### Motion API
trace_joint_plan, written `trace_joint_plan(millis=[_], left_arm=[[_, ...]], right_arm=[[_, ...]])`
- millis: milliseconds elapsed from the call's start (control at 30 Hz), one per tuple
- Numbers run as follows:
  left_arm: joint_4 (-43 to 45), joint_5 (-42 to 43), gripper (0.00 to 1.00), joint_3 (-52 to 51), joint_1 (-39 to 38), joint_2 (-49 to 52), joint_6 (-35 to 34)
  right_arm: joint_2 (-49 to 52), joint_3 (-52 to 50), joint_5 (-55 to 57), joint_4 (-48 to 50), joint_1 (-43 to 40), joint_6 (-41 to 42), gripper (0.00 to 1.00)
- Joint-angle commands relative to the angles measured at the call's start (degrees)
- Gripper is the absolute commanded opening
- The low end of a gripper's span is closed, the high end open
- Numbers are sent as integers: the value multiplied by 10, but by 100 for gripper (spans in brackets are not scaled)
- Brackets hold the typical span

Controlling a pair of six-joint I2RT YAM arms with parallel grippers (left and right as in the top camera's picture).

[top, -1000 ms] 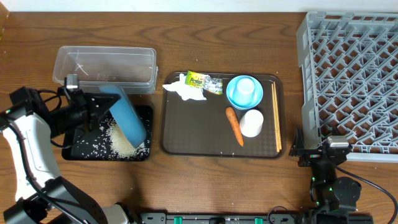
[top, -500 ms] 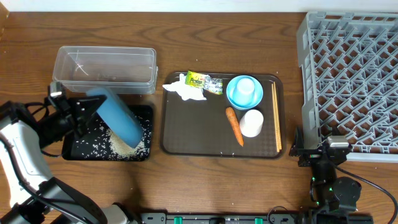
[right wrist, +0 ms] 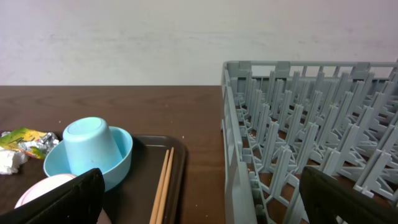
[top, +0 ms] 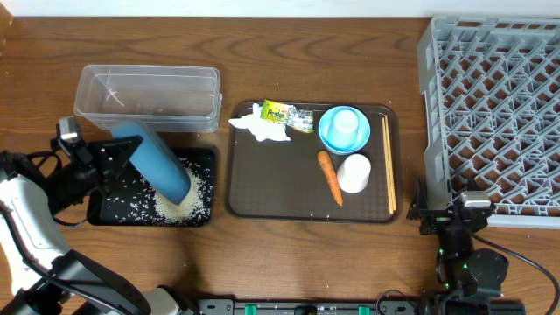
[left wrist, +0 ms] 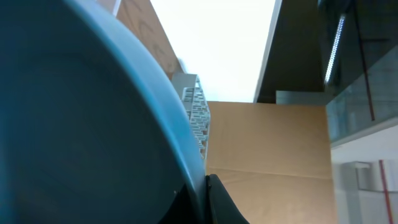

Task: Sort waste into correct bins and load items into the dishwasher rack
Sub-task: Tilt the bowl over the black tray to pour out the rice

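Note:
My left gripper [top: 129,154] is shut on the rim of the wide blue bowl [top: 159,163] and holds it tipped on edge over the black tray [top: 107,210]. A heap of white rice [top: 182,203] lies in that tray below the bowl. In the left wrist view the bowl [left wrist: 81,124] fills the left half of the picture, pinched in the jaws [left wrist: 202,199]. On the brown tray [top: 271,188] lie the tissue [top: 258,128], wrapper [top: 287,115], carrot [top: 330,176], light-blue cup [top: 343,129], white cup [top: 353,172] and chopsticks [top: 388,166]. My right gripper [top: 442,210] is open and empty beside the rack [top: 494,105].
The clear tub [top: 147,96] stands just behind the black tray. The right wrist view shows the light-blue cup [right wrist: 90,146] upside down in a light-blue dish, the chopsticks [right wrist: 163,183] and the rack's near wall [right wrist: 236,155].
My left arm has pulled back to the left with the blue bowl. The bowl has shifted left and back, uncovering more of the rice heap. The right arm has not moved.

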Motion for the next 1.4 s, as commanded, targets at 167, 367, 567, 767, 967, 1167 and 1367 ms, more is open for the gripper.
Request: trace_joint_plan(millis=[167, 367, 567, 767, 967, 1167, 1367], left_arm=[[-9, 7, 6, 3, 6, -9, -1], [-37, 14, 6, 3, 8, -12, 43], [-73, -11, 6, 4, 10, -23, 60], [-21, -38, 6, 4, 17, -46, 31], [-43, 19, 6, 4, 18, -57, 148], [-60, -19, 6, 4, 19, -66, 122], [-128, -41, 6, 13, 6, -111, 164]], right_arm=[[-3, -1, 0, -2, -7, -10, 99], [-3, -1, 0, -2, -7, -10, 99], [-3, -1, 0, -2, -7, -10, 99], [-3, -1, 0, -2, -7, -10, 99], [-3, -1, 0, -2, -7, -10, 99], [-3, -1, 0, -2, -7, -10, 99], [-3, -1, 0, -2, -7, -10, 99]])
